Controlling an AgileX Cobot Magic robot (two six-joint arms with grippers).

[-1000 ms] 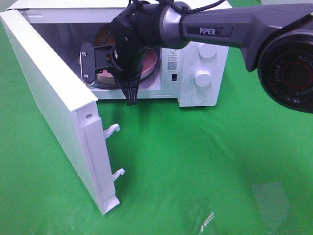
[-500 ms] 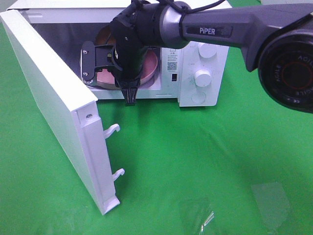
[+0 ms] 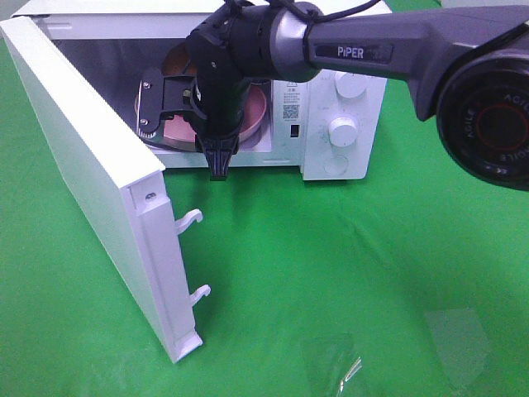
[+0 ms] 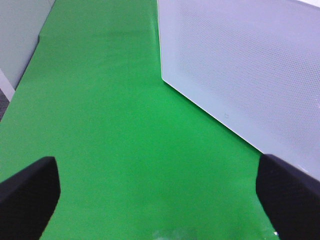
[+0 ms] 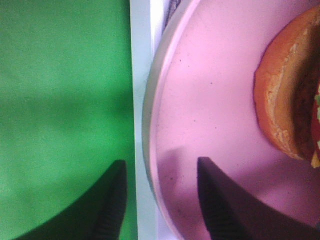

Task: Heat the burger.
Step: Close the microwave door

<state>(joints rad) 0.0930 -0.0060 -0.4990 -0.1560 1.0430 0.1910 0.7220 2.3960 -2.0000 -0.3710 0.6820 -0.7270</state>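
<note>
Door of the microwave stood swung wide at the left, evidently so the pink plate could sit in the cavity, while the left gripper hung idle over the green cloth, fingers spread far apart with nothing between them. Further right, the right gripper pointed down at the cavity's front sill, its fingers parted astride the plate's rim, one outside and one over the plate, seemingly placed to release or nudge it. The burger lay on the plate inside the oven, clear of both fingers, beyond the inner one.
</note>
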